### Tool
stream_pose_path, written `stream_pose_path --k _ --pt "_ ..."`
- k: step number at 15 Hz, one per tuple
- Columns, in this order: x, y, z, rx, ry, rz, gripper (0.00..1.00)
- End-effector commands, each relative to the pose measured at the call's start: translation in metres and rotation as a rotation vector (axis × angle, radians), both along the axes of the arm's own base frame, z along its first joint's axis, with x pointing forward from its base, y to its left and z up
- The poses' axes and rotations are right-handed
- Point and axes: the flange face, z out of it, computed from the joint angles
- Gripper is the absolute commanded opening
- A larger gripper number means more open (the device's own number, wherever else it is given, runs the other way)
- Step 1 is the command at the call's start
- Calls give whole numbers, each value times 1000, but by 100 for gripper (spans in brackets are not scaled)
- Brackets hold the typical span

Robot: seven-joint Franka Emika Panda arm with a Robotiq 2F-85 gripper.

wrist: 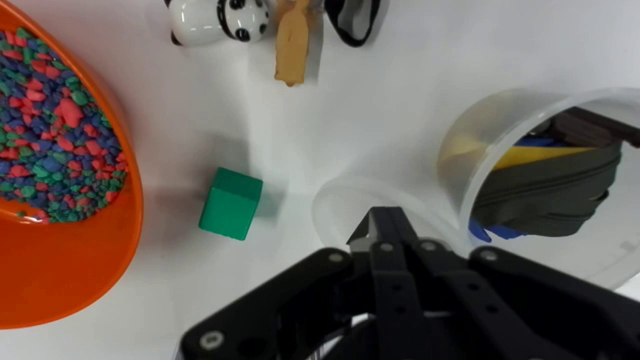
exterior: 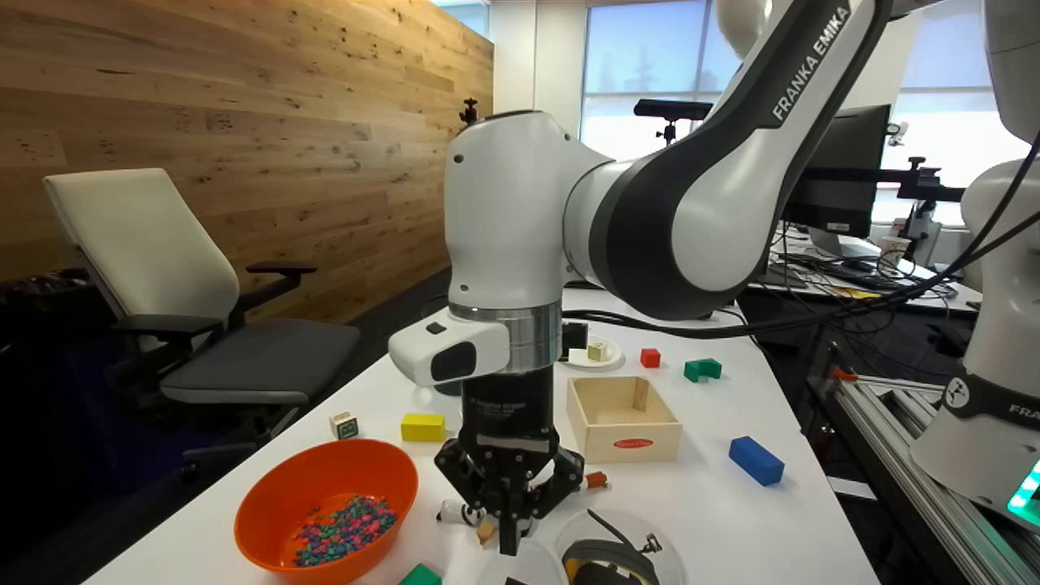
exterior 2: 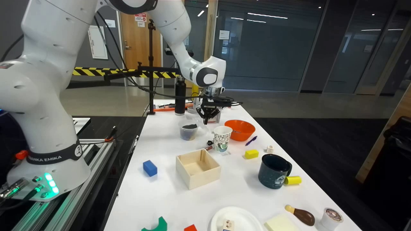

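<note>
My gripper (wrist: 386, 214) is shut, its fingertips pressed together with nothing visible between them. In the wrist view they point at a translucent round lid (wrist: 332, 205) on the white table; whether they touch it I cannot tell. A dark, angular piece (wrist: 359, 231) shows beside the tips, partly hidden by them. Right of the lid is a clear tub (wrist: 477, 182) holding a dark grey pouch (wrist: 550, 195) with yellow and blue bits. A green block (wrist: 230, 205) lies to the left. In both exterior views the gripper (exterior: 509, 544) points downward beside the orange bowl (exterior: 268, 487).
Coloured pebbles fill part of the bowl. A panda figure (wrist: 197, 22) and a tan figure (wrist: 291, 47) lie near the wrist view's top. Elsewhere stand a wooden box (exterior 2: 205, 178), a paper cup (exterior 2: 222, 138), a dark mug (exterior 2: 271, 173) and a blue block (exterior: 756, 461).
</note>
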Motion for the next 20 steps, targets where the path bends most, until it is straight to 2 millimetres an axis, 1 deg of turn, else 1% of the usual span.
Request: stream_pose_path --k 1,2,3,4,9,10,11,12,14,16,18,19,20 --pt "1 3 0 2 -8 12 0" --pt "2 3 1 2 -8 11 0" --pt "2 3 1 2 -8 11 25" --pt "2 3 1 2 -7 11 27" --pt "2 3 1 3 -6 12 60" --pt "2 4 1 3 -4 13 68" --pt "1 7 1 9 -3 19 74" --pt "0 12 1 21 -5 24 82" --pt "-2 24 1 37 -5 48 95" --pt "-5 39 -2 56 -4 78 96" --pt "-9 57 -9 79 9 115 99" --pt "-11 66 -13 89 14 135 95" --pt "-13 74 -18 102 21 156 94"
